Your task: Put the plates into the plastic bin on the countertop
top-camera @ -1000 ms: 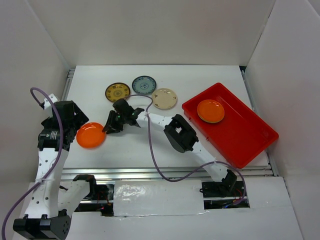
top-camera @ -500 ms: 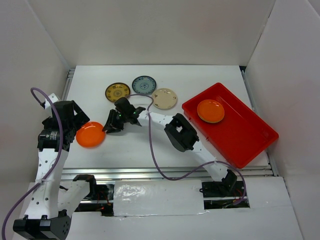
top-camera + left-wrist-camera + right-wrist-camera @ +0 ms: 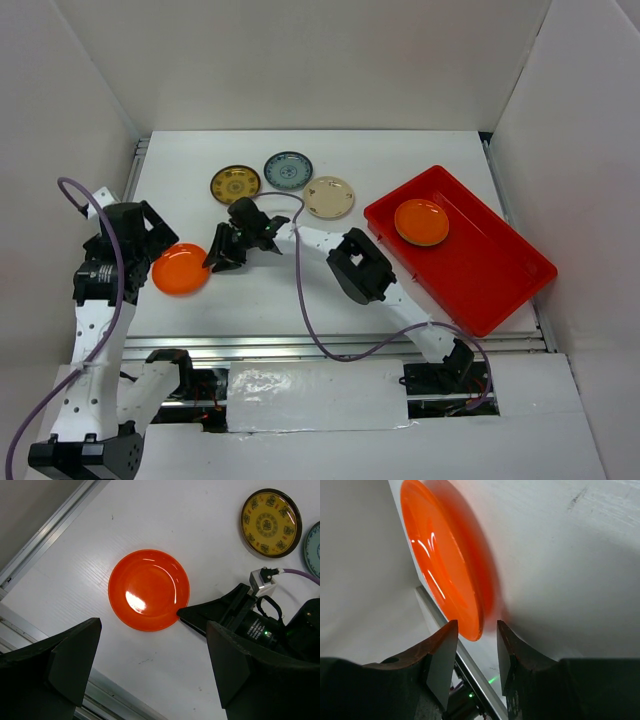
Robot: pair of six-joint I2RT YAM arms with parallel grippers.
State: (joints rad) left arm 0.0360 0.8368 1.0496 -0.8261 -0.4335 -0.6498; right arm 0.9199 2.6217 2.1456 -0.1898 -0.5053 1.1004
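Straddling the rim of the loose orange plate (image 3: pixel 149 590), the right gripper (image 3: pixel 476 629) holds its jaws part open. The rim sits in the gap with space on both sides, so nothing is clamped. The plate lies flat on the countertop (image 3: pixel 400 160), on its left side toward the front edge.

The left gripper (image 3: pixel 150 680) hovers over the same plate with its fingers spread as wide as they go, and it holds nothing.

Tally, top view:
- The plastic bin (image 3: pixel 490 270) stands at the right of the countertop. One plate is inside, the binned orange plate (image 3: pixel 421 222), in the far-left part.
- Three plates are clustered toward the back, left of the bin: the yellow-brown patterned plate (image 3: pixel 235 184), the blue-grey patterned plate (image 3: pixel 288 169) and the beige plate (image 3: pixel 329 197). The beige one is nearest the bin. All three lie flat and untouched.
- No other plates are in sight.

Progress looks early: one plate in, four visible on the countertop. The current step looks like the pick of the loose orange plate. The grasp is not closed, and the lift and the carry across to the bin are not yet done.
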